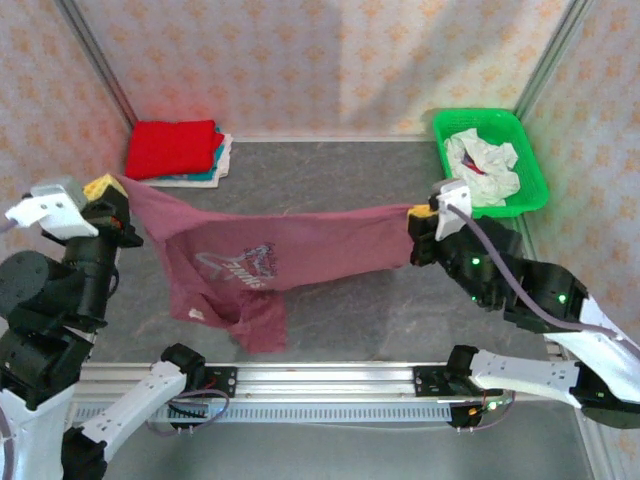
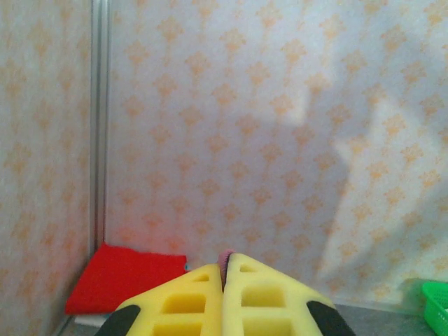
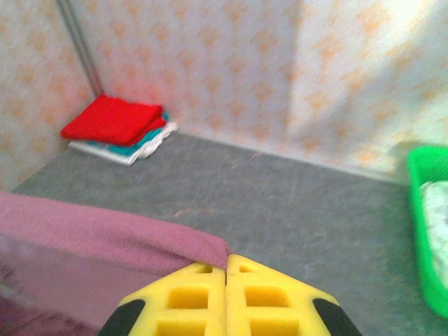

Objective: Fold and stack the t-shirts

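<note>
- Closest to me, along the table's near edge, runs the metal rail point(image 1: 320, 385) where both arms are bolted.
- Just past it a loose fold of the maroon t-shirt point(image 1: 270, 250) sags down to the grey table point(image 1: 400, 310). The pale chest print point(image 1: 240, 265) faces upward.
- The shirt's top edge is pulled into a taut line across the table, so its long axis runs left to right.
- The left gripper point(image 1: 108, 190) is pinched tight on the left end. In its wrist view a sliver of maroon shows between the closed yellow pads point(image 2: 175, 304).
- The right gripper point(image 1: 418, 222) is clamped just as hard on the other end, with the cloth leading away to its left point(image 3: 226, 269).
- Neither arm is nearer, since the shirt spans the gap between them. I'd judge that laying it flat means lowering both ends together.
- I can't tell which edge they hold, hem or shoulders.
- At the far right sits the green basket point(image 1: 530, 190), with a white t-shirt point(image 1: 480, 165) crumpled inside.
- In the far left corner is the folded stack, a red t-shirt point(image 1: 172, 147) on top, nearer the left arm.
</note>
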### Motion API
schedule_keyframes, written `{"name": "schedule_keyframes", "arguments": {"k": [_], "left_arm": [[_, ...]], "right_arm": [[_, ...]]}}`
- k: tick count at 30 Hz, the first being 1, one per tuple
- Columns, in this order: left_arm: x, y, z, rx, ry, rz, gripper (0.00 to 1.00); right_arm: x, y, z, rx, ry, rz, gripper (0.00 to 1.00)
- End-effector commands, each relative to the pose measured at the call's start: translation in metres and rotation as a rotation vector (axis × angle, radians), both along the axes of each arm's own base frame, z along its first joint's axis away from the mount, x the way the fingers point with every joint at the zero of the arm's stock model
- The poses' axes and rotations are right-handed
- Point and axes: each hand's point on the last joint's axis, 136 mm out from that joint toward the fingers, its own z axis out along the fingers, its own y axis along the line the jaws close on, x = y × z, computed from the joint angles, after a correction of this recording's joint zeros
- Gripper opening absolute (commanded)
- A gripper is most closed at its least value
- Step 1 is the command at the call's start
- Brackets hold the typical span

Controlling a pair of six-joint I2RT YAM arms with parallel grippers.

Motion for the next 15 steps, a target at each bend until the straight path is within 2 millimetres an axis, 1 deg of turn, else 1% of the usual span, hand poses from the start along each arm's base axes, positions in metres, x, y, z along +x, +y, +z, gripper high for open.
{"name": "schedule_keyframes", "arguments": {"k": [1, 3, 5, 6, 7, 9, 10, 11, 12, 13, 14, 15], "left_arm": [[0.025, -0.012, 0.016, 0.118, 0.051, -0.003, 0.00], [0.045, -0.016, 0.029, 0.175, 0.075, 0.025, 0.00], [0.071, -0.023, 0.038, 0.242, 0.103, 0.048, 0.00], [0.088, -0.029, 0.041, 0.282, 0.123, 0.047, 0.00], [0.104, -0.037, 0.042, 0.312, 0.140, 0.033, 0.00], [0.151, -0.048, 0.036, 0.336, 0.192, 0.005, 0.00], [0.176, -0.050, 0.028, 0.329, 0.227, -0.017, 0.00], [0.203, -0.053, 0.017, 0.324, 0.270, -0.048, 0.00], [0.235, -0.056, -0.001, 0.339, 0.322, -0.060, 0.00], [0.261, -0.058, -0.016, 0.369, 0.359, -0.057, 0.00], [0.290, -0.064, -0.035, 0.405, 0.395, -0.064, 0.00], [0.314, -0.068, -0.050, 0.430, 0.418, -0.069, 0.00]], "right_arm": [[0.016, -0.025, 0.027, -0.073, -0.096, -0.178, 0.00], [0.024, -0.036, 0.044, -0.068, -0.144, -0.271, 0.00], [0.036, -0.048, 0.052, -0.054, -0.158, -0.345, 0.00], [0.046, -0.053, 0.053, -0.051, -0.149, -0.378, 0.00], [0.057, -0.055, 0.050, -0.048, -0.128, -0.386, 0.00], [0.091, -0.056, 0.038, -0.029, -0.059, -0.407, 0.00], [0.108, -0.053, 0.031, -0.028, -0.034, -0.409, 0.00], [0.130, -0.050, 0.019, -0.034, -0.004, -0.419, 0.00], [0.155, -0.048, 0.004, -0.042, 0.029, -0.433, 0.00], [0.176, -0.046, -0.008, -0.043, 0.053, -0.444, 0.00], [0.204, -0.048, -0.025, -0.037, 0.079, -0.471, 0.00], [0.227, -0.050, -0.040, -0.028, 0.096, -0.496, 0.00]]}}
